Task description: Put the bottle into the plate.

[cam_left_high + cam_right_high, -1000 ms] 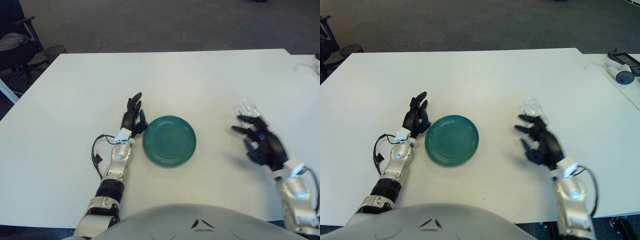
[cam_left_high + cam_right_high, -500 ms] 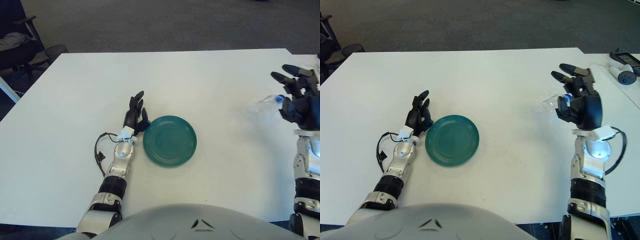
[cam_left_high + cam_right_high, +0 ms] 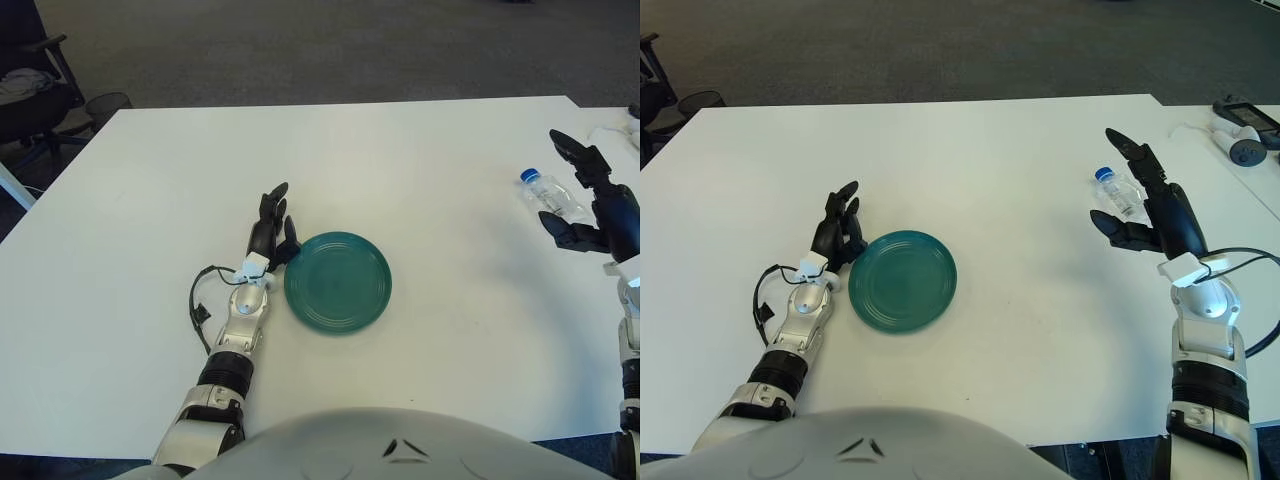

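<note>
Since 1 s ago the right hand (image 3: 1145, 205) has risen and moved a little farther away and to the right, and its fingers are now spread wide, gripping nothing; the bottle (image 3: 1118, 192), blurred beside the hand half a sec ago, now lies on its side on the white worktop (image 3: 970, 150), w/ blue cap pointing away and to the left. Right hand sits just beside and partly over the bottle's near end: one finger reaches past it on the far side, thumb low on the near side, so the body lies roughly between them, but no contact can be made out. Left hand (image 3: 270, 228) is parked on its edge by the left rim of the green plate (image 3: 338, 281), fingers relaxed, holding nothing. Plate is well apart from the bottle, toward the robot's left. Step in hand looks like the grasp itself, task barely begun. To do it well: bring the palm down over the mid-body, not the cap end, w/ fingers across the bottle's long axis so they close around the round side. Clear, light plastic will likely roll or skid if nudged by one finger first, so close both sides together and firmly enough not to slip. Lift clear before carrying left, then lower onto plate centre and release low.
</note>
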You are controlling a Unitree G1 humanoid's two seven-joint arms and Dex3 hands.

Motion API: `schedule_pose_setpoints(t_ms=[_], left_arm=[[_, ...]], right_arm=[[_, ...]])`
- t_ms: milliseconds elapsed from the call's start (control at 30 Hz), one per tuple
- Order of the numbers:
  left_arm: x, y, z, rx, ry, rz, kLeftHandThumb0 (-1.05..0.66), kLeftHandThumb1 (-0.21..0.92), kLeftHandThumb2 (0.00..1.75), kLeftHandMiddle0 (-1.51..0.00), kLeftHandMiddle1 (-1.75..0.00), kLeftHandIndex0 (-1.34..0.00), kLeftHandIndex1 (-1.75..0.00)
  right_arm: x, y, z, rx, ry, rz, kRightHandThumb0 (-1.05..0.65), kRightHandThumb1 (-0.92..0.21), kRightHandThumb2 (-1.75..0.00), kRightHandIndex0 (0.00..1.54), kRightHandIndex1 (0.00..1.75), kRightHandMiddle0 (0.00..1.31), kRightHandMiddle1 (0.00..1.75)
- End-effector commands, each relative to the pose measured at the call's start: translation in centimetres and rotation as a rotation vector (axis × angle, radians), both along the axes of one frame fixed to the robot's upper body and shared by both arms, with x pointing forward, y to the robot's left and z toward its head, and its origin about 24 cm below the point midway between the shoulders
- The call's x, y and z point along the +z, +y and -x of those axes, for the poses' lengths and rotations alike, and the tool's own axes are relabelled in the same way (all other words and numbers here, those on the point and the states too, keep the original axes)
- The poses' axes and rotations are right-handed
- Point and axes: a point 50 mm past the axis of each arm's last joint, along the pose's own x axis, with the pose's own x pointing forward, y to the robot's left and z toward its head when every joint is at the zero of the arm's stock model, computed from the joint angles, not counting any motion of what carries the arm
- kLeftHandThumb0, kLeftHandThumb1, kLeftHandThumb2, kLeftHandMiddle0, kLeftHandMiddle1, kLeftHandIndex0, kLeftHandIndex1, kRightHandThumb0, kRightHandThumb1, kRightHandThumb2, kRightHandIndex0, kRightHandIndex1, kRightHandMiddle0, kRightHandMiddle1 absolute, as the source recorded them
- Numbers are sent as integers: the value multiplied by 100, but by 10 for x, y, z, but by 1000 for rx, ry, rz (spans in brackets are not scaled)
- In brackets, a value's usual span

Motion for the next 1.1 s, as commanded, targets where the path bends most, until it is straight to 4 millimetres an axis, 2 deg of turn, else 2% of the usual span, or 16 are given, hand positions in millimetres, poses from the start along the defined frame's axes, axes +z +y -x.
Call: schedule_pose_setpoints(t_ms=[0,367,1067], left_arm=[[-24,0,16,5,114,-3,-82,92,102,-26,-1,0,-58],[-27,4,16,6,119,-14,-81,92,101,-27,-1,0,-59],[-30,14,14,13,116,-21,-82,92,100,-31,-3,0,-65]], right_arm=[[-1,0,-3,13,29,-2,-104,-92,-52,0,0,0,3],[-9,0,-4,7,112,-50,-105,-92,-39,0,0,0,0],[-12,7,-5,3,133,-57,-105,-92,-38,0,0,0,0]])
